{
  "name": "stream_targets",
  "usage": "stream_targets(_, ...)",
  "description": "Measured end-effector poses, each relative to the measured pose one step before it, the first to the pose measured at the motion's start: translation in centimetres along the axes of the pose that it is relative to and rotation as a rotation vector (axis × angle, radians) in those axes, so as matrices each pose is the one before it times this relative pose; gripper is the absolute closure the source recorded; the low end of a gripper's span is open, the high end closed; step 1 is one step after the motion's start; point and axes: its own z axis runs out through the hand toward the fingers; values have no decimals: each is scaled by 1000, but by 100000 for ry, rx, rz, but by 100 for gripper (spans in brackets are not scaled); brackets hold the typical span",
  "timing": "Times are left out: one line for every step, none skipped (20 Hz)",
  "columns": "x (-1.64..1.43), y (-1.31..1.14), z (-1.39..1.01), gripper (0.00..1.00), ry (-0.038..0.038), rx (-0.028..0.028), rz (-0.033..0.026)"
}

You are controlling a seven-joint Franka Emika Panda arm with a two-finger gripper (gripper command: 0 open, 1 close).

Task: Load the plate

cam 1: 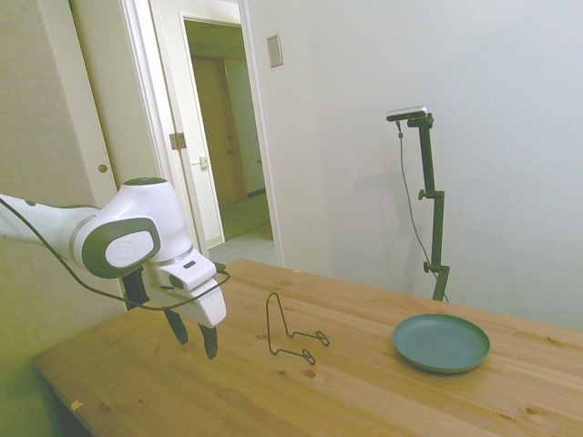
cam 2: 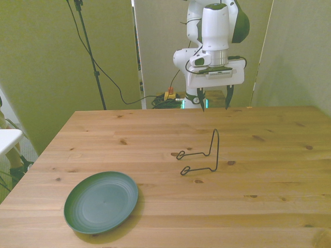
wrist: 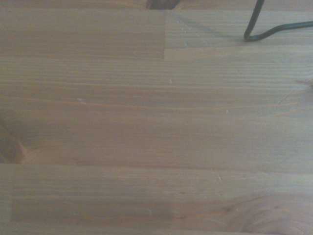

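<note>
plate (cam 2: 101, 201) flat on table (cam 2: 269, 155), front view's left | wire rack (cam 2: 201, 154) mid-table, apart | gripper (cam 2: 213, 101) hovers above far edge, fingers spread, empty

Ahead of the gripper (cam 1: 196, 344), well apart from it: a thin black bent-wire stand (cam 1: 287, 332) on a knotty light-wood plank table (cam 1: 364, 391). Rests on two looped feet, with one narrow loop rising upright. In the wrist view, only a curved bit of wire (wrist: 274, 27) over bare boards (wrist: 146, 122). Behind the gripper, off the table: an open white-framed doorway (cam 1: 228, 137), a grey wall plate (cam 1: 274, 51), and possibly coiled cables (cam 2: 168, 98) on the floor, too small to tell.
</note>
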Motion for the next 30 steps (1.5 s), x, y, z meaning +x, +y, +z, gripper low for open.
stream_targets(17, -23, 19, 0, -51, -3, -8)
stream_targets(-37, -27, 66, 0, -210, -12, -104)
stream_targets(220, 139, -57, 0, -48, 220, 495)
stream_targets(682, 356, -293, 0, 74, 596, 1158)
stream_targets(954, 414, -391, 0, 303, 465, 1011)
stream_targets(1296, 662, -425, 0, 417, 247, 1214)
stream_targets(1396, 623, -349, 0, 299, -152, 1292)
stream_targets(1384, 555, -385, 0, 12, 72, 1030)
stream_targets(1392, 458, -428, 0, -36, 209, 961)
stream_targets(1489, 417, -584, 0, 586, 111, 1043)
stream_targets(1520, 439, -648, 0, 560, -133, 902)
stream_targets(1639, 486, -779, 0, 518, -84, 1160)
stream_targets(1657, 489, -846, 0, 422, -46, 1216)
stream_targets(1765, 426, -852, 0, 748, -145, 1336)
stream_targets(1905, 360, -766, 0, 993, -255, 1665)
stream_targets(1786, 111, -505, 0, 734, -374, 1441)
stream_targets(1776, -75, -327, 0, 973, -573, 1516)
stream_targets(1792, -277, -132, 0, 1056, -532, 1208)
stream_targets(1685, -356, 16, 0, 1418, -689, 946)
stream_targets(1681, -402, 73, 0, 1050, -866, 918)
stream_targets(1651, -378, 49, 0, 1195, -646, 1049)
stream_targets(1640, -371, -61, 0, 1437, -525, 1085)
stream_targets(1402, -344, -71, 0, 1362, -495, 851)
stream_targets(1237, -483, -71, 0, 1495, -343, 822)
stream_targets(1018, -738, -33, 0, 1477, -167, 827)
stream_targets(845, -852, 43, 0, 1357, -125, 659)
stream_targets(675, -1056, 119, 0, 1358, -78, 313)
stream_targets(563, -1023, 228, 0, 1199, -465, 434)
stream_targets(537, -934, 363, 0, 1029, -649, 232)
stream_targets(470, -793, 462, 0, 1127, -603, -5)
